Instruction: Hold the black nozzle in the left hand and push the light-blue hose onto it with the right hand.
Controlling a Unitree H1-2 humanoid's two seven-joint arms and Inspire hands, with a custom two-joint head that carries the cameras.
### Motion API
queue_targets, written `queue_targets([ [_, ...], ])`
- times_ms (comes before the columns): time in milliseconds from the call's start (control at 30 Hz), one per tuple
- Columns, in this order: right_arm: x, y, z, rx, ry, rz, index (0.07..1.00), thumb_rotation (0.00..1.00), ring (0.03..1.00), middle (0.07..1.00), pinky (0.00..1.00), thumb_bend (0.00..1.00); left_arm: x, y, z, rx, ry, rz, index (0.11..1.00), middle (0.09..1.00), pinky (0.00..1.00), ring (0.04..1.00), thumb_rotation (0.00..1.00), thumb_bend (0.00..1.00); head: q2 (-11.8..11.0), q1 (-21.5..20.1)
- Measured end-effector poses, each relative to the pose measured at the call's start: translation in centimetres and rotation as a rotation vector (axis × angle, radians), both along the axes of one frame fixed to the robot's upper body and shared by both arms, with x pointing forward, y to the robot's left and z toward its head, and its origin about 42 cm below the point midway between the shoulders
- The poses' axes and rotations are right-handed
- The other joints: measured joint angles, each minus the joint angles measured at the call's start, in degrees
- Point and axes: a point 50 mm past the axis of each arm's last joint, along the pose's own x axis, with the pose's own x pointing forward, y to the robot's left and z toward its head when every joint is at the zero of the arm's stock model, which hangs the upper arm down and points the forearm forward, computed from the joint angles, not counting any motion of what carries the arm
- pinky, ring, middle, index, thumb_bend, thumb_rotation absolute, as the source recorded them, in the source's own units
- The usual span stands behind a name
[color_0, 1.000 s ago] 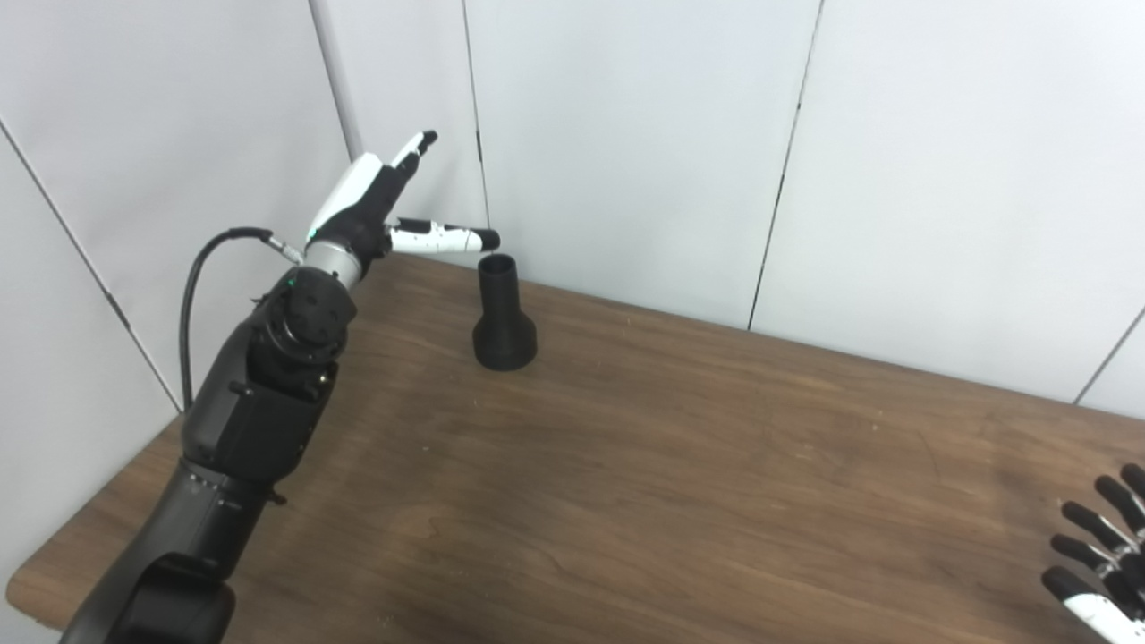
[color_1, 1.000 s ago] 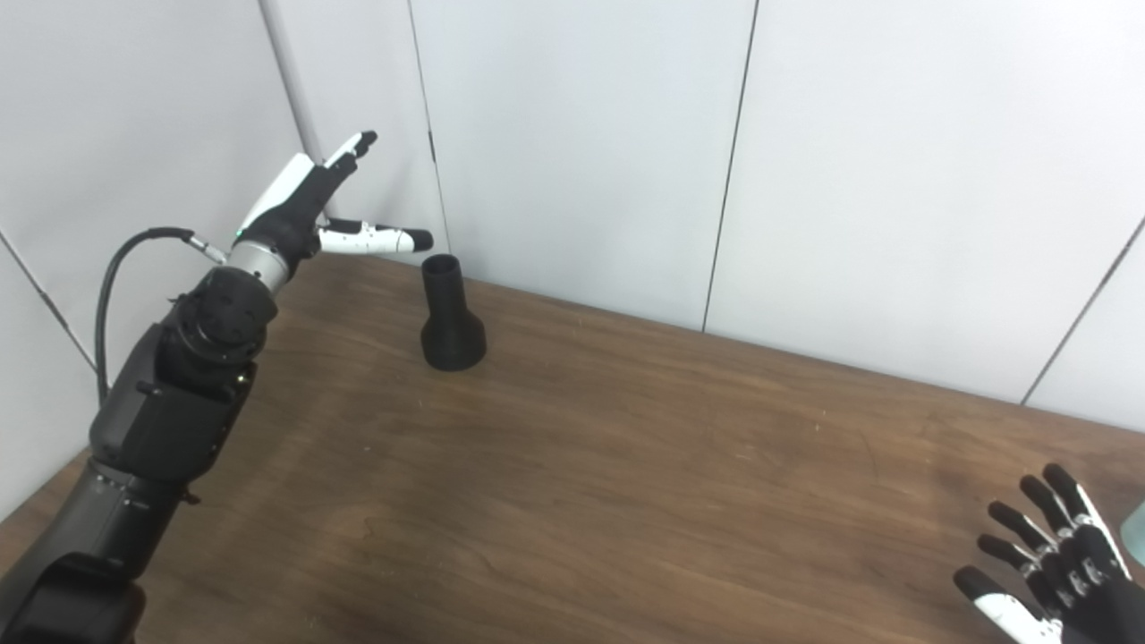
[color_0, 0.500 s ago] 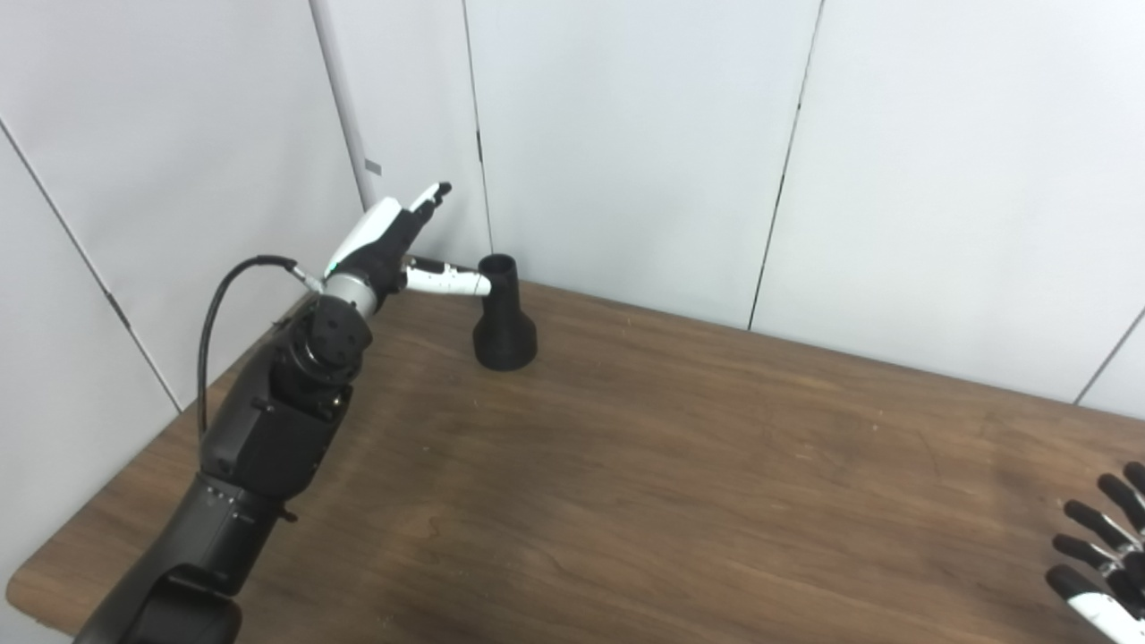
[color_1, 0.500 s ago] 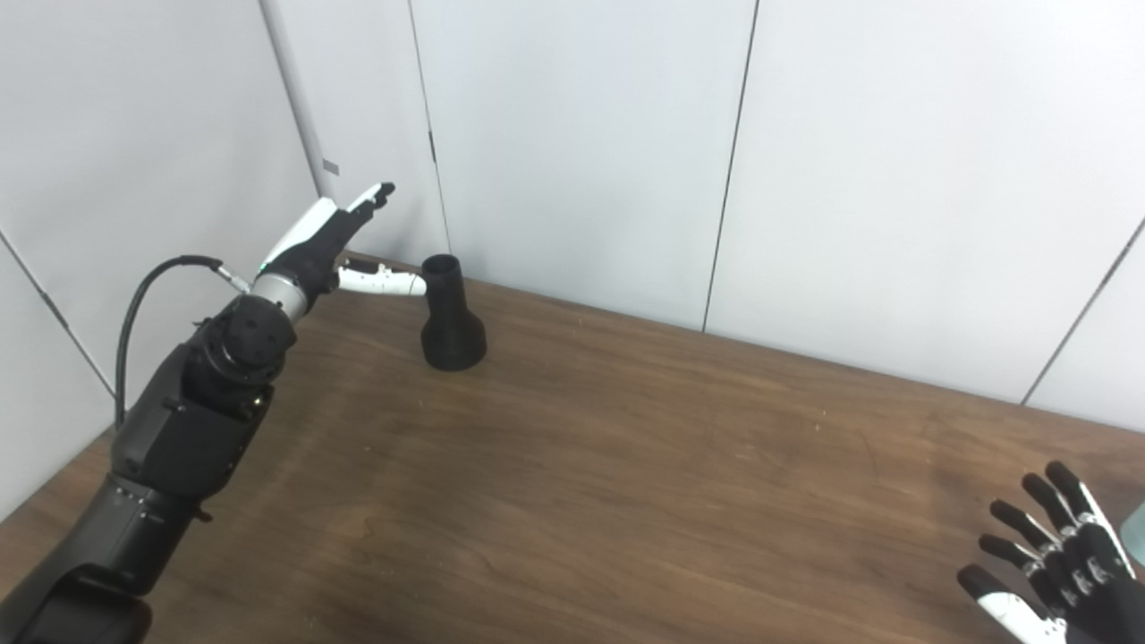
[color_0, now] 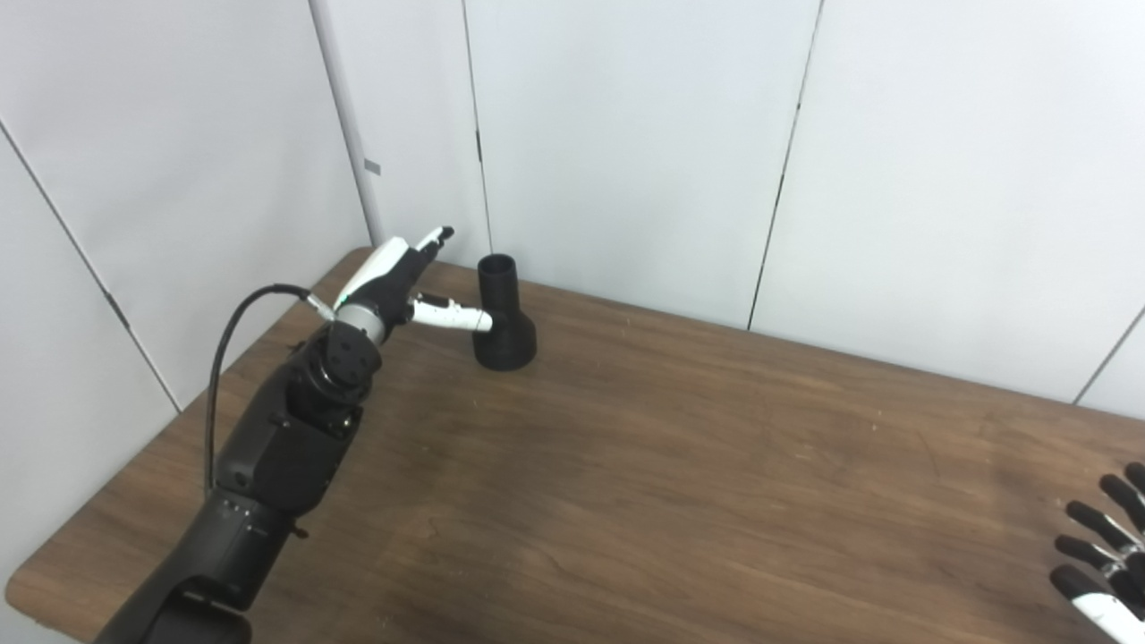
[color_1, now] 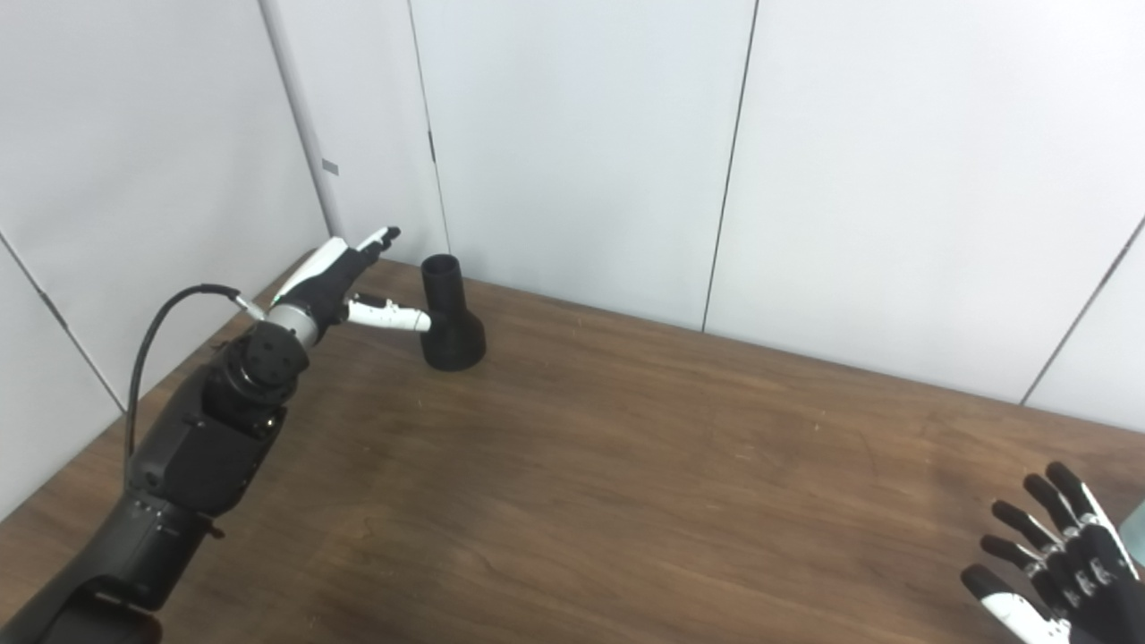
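The black nozzle stands upright on its wide base at the far left of the wooden table. My left hand is open just left of it, fingers spread, the thumb tip reaching the nozzle's neck. My right hand is open at the table's near right corner, fingers apart, holding nothing. A sliver of light blue, possibly the hose, shows at the right edge of the right eye view.
White wall panels rise close behind the table's far edge, right behind the nozzle. A black cable loops off my left forearm. The table's left edge runs near my left arm.
My left hand has come down from above the nozzle's rim to the level of its neck, staying open. The nozzle and my right hand have not moved.
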Motion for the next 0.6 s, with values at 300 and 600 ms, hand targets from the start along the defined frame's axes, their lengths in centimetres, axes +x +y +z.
queue_targets([
  [300,-0.1,0.1,0.2,-0.002,-0.008,0.003,0.935,0.17,0.820,0.915,0.68,0.58,0.5,-0.2,-2.1,-0.008,0.065,0.009,0.971,0.924,1.00,1.000,0.33,1.00,0.70,-0.61],
  [600,-0.5,0.1,0.5,-0.004,-0.017,0.003,0.931,0.18,0.814,0.911,0.68,0.59,1.0,-1.0,-3.3,0.017,0.079,0.014,0.919,0.919,1.00,1.000,0.32,1.00,1.50,-0.88],
])
